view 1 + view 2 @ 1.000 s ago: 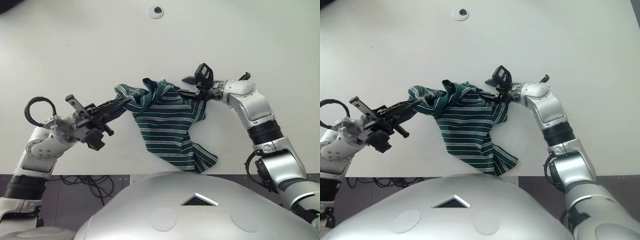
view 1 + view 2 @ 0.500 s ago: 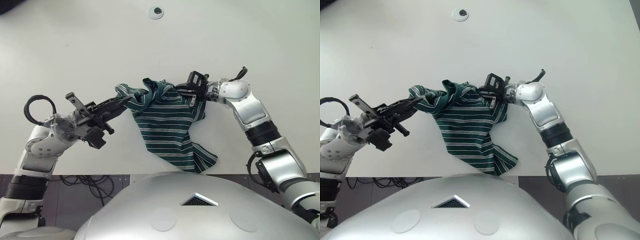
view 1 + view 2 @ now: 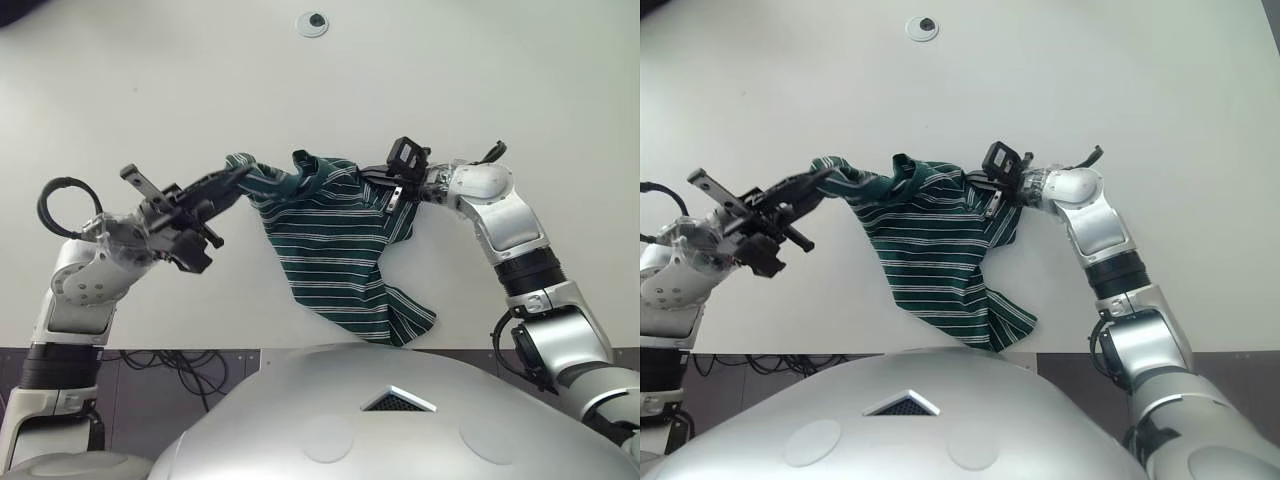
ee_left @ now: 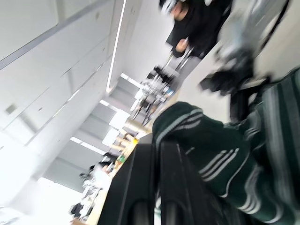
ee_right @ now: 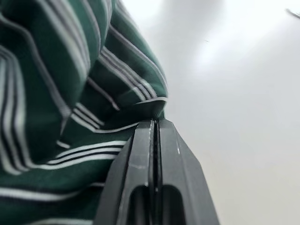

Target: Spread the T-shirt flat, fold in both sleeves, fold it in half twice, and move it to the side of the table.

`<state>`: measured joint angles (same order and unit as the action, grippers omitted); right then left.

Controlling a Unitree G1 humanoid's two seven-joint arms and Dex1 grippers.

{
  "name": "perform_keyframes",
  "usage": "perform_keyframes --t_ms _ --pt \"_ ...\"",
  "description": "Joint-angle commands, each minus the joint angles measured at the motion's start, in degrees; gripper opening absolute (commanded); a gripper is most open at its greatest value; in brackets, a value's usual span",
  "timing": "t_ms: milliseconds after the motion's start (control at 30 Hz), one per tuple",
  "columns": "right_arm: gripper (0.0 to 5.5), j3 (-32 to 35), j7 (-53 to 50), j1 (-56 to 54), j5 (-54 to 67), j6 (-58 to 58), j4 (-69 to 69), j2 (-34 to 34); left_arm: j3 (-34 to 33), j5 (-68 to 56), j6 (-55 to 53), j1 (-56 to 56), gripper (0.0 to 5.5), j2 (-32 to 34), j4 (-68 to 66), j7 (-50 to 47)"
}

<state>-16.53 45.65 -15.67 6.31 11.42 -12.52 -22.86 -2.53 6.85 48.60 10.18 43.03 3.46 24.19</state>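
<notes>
Your left hand (image 3: 238,174) pinches the nine o'clock edge of the dark green, white-striped T-shirt (image 3: 335,250), your right hand (image 3: 386,188) the three o'clock edge, likely to stretch it flat; the rest lies on the white bench (image 3: 480,70) toward six.

The T-shirt (image 3: 340,245), stretched between the left tool (image 3: 240,178) and right tool (image 3: 385,185) that clamp it, blocks the middle of the table (image 3: 520,70) down to its near edge. Open surface runs from the shirt toward the far and side edges. A small round insert (image 3: 311,23) sits by the far edge.
</notes>
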Motion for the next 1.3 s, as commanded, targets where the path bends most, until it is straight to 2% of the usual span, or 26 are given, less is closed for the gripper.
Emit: perform_keyframes --t_ms 33,167,367,567,733,900,1100,1167,1200,1267,1300 --pt "0.03 10.0 -8.3 -4.8 1.7 -8.1 3.0 1.7 -3.0 5.0 -9.1 -12.9 0.0 -0.6 -6.9 -3.7" --pt "0.03 14.1 -17.8 -12.5 -2.7 -17.7 -2.9 2.0 2.1 8.7 -13.7 -31.7 0.0 -1.0 -17.3 -1.1" --pt "0.03 17.0 -22.8 -28.0 -3.4 -21.8 -17.2 2.2 9.5 12.5 -14.9 -58.8 0.0 -4.0 -33.7 3.1" --pt "0.03 18.8 -25.9 -46.3 -5.2 -25.2 -36.4 0.5 15.7 20.0 -14.4 -80.5 0.0 -9.0 -58.4 -2.4" --pt "0.03 19.7 -29.6 -58.7 -7.5 -27.9 -50.0 -1.4 18.4 23.9 -17.8 -93.0 0.0 -12.2 -72.2 -9.9" --pt "0.03 20.4 -31.7 -64.3 -8.2 -30.3 -55.7 -3.1 19.1 24.6 -19.5 -97.8 0.0 -13.6 -76.6 -14.4" --pt "0.03 22.3 -27.0 -59.7 -6.5 -38.0 -53.2 -3.9 17.9 21.9 -11.4 -92.9 0.0 -12.1 -74.6 -14.4" --pt "0.03 21.3 -11.3 -47.1 0.5 -44.0 -41.1 -2.2 15.4 14.7 -2.4 -80.2 0.0 -9.6 -69.1 -6.8" --pt "0.03 19.0 -0.8 -36.6 7.4 -42.9 -29.6 -2.1 14.3 4.6 -0.1 -69.0 0.0 -7.5 -59.8 1.4" --pt "0.03 12.7 15.9 -14.0 19.4 -35.5 -8.2 -6.2 16.6 -24.3 -4.4 -40.3 0.0 1.9 -28.7 18.4" --pt "0.03 10.2 22.0 -3.1 23.2 -32.3 -1.3 -9.7 20.1 -36.7 -6.0 -24.8 0.0 10.4 -14.4 24.5"
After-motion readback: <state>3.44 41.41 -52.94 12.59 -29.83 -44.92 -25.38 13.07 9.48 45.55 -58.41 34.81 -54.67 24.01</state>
